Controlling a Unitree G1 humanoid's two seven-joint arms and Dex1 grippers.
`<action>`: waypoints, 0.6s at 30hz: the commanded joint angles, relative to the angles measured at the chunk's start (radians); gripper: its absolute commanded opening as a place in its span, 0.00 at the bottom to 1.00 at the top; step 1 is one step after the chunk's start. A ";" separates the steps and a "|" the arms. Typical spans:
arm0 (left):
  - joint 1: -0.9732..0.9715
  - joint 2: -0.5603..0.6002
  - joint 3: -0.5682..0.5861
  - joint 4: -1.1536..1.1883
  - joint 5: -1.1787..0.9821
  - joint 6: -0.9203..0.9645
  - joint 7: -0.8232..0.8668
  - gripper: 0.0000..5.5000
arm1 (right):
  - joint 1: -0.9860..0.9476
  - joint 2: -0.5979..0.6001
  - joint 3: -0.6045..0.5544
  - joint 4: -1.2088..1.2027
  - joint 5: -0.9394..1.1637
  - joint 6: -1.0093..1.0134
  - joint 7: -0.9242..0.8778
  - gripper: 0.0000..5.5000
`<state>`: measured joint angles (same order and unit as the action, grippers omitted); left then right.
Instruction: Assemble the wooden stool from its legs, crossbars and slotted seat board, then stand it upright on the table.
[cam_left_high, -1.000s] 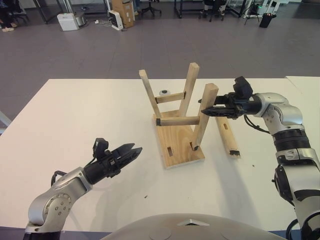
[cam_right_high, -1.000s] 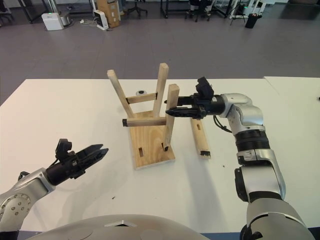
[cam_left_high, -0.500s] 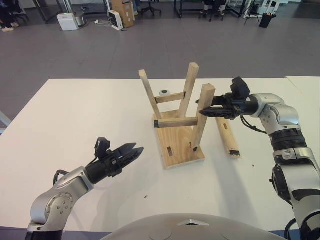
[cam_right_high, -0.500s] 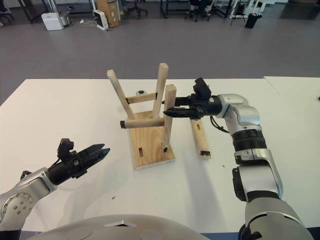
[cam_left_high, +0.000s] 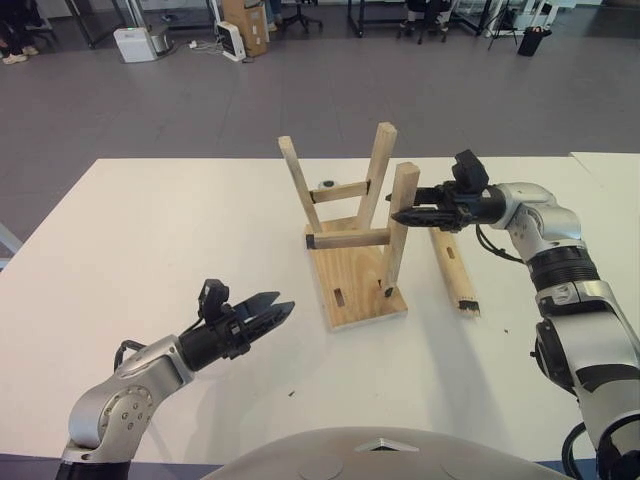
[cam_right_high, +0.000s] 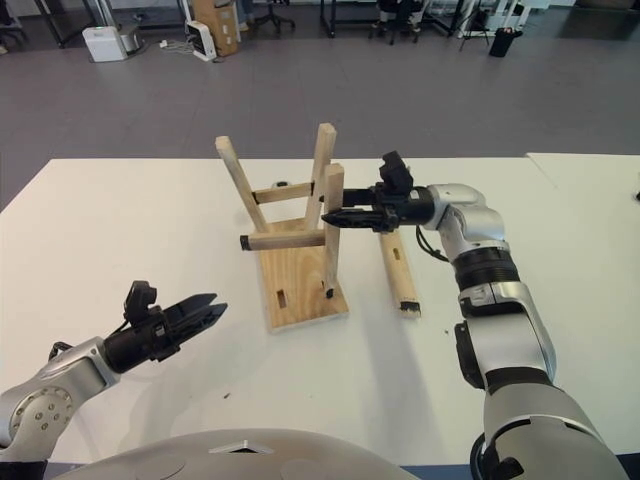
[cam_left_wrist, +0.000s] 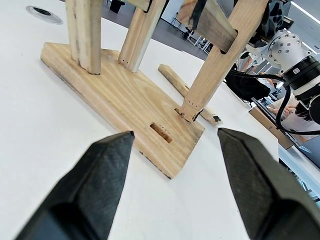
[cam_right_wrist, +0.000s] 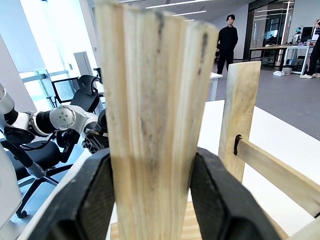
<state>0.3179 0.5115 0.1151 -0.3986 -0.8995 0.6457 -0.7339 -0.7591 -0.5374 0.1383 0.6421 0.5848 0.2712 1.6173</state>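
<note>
Right now our right gripper (cam_left_high: 403, 214) is pinching a leg (cam_left_high: 396, 240) high up, one finger on each flat face. Straight below the grip, that leg drops into a corner slot of the seat board (cam_left_high: 357, 280), which lies underside-up on the table (cam_left_high: 150, 230). We can't tell how deep the leg's end sits.

Just under the fingertips a lower crossbar (cam_left_high: 350, 240) runs off the leg, away from the hand. Whether both its ends are home is unclear. Beyond it stand a slanted leg (cam_left_high: 302, 188) and a tall leg (cam_left_high: 376, 178), joined by an upper crossbar (cam_left_high: 340, 192). Under the wrist a loose leg (cam_left_high: 455, 272) lies on the table, just beside the board. An empty slot (cam_left_high: 341, 296) waits below and past the held leg.

- Push down along the leg's own axis. It leans slightly, so square it first.
- No side load: it would likely lever the board or pop the lower crossbar.
- Let go only once the leg stands by itself.

Our left gripper (cam_left_high: 283, 302) hovers with fingers spread and holding nothing, well short of the board. We'd bring it in to pin the board edge while the right presses.
</note>
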 joint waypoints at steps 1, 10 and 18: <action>-0.016 0.004 -0.014 0.021 0.020 0.005 -0.022 0.56 | -0.026 -0.023 0.049 0.011 -0.019 -0.036 -0.003 0.37; -0.047 0.022 -0.021 0.045 0.030 0.015 -0.054 0.56 | -0.010 -0.129 0.292 0.022 0.019 -0.119 -0.003 0.37; -0.013 -0.006 -0.032 0.012 0.027 0.008 -0.025 0.56 | -0.074 -0.245 0.562 0.057 0.064 -0.238 -0.003 0.37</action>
<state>0.3040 0.5098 0.0885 -0.3708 -0.8900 0.6489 -0.7722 -0.8823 -0.7483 0.5758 0.6472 0.7511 0.0575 1.6176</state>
